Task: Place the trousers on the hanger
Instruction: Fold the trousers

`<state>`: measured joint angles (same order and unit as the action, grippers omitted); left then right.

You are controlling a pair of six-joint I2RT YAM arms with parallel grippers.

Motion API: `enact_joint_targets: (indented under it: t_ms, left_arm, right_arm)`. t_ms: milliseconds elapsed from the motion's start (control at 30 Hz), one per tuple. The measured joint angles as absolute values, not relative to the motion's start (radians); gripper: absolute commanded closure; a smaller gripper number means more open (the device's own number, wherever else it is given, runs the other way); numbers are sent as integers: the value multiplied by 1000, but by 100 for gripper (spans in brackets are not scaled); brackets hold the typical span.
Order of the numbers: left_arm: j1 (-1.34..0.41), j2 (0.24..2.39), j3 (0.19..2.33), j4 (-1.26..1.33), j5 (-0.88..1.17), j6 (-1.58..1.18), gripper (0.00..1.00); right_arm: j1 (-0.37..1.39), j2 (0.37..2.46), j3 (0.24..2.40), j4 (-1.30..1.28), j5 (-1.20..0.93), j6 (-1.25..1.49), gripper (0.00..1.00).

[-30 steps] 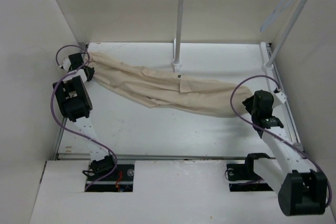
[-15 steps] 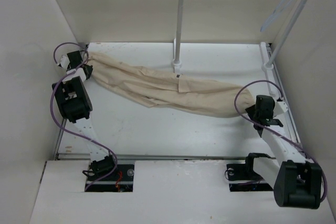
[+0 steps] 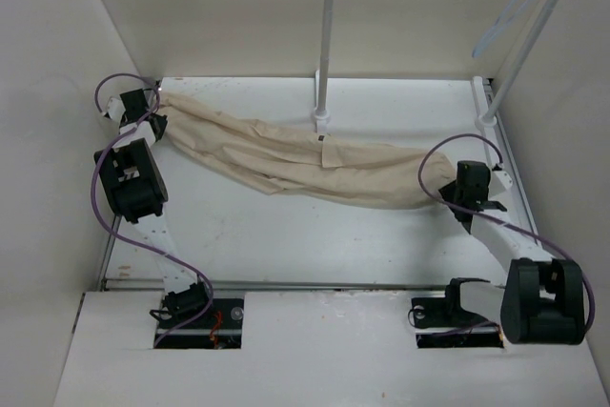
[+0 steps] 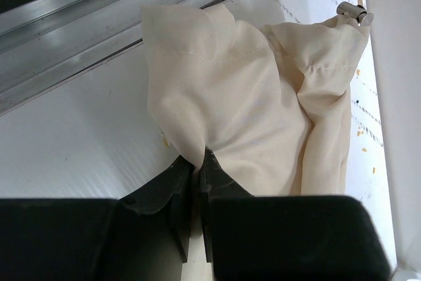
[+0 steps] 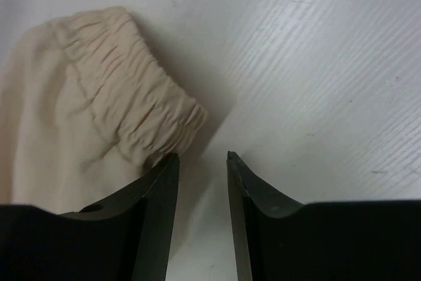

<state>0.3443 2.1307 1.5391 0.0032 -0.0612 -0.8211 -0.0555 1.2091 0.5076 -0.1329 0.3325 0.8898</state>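
The beige trousers (image 3: 286, 154) lie stretched across the table from far left to right. My left gripper (image 3: 158, 126) is shut on a fold of a trouser leg end (image 4: 223, 97) at the far left corner. My right gripper (image 3: 456, 188) is open, its jaws apart beside the gathered waistband (image 5: 141, 116); the left jaw touches the waistband's corner and nothing is between them. The pale hanger (image 3: 519, 2) hangs on the slanted rack pole at the upper right, away from both grippers.
A white upright pole (image 3: 324, 35) stands on a base behind the trousers' middle. A slanted white pole (image 3: 524, 45) rises at the right. A metal rail (image 4: 79, 37) runs along the left edge. Walls enclose the table on three sides.
My right arm has lowered its gripper beside the waistband end, turning it slightly. The left gripper kept its hold, shifting slightly toward the far corner.
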Motion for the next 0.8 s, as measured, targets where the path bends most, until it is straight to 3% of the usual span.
enact_joint_targets:
  t_ms: [200, 467, 600, 800]
  left_arm:
    - [344, 2131, 1539, 3, -61, -822, 95]
    - [349, 2131, 1539, 3, -60, -822, 95]
    - [349, 2131, 1539, 3, -60, -822, 95]
    - [350, 2133, 1539, 3, -58, -822, 95]
  right_arm:
    - [-19, 1087, 498, -103, 356, 871, 51]
    - [-49, 1283, 521, -60, 316, 843, 54]
    - [-49, 1185, 488, -62, 333, 846, 48]
    - [-49, 1056, 463, -65, 366, 847, 54]
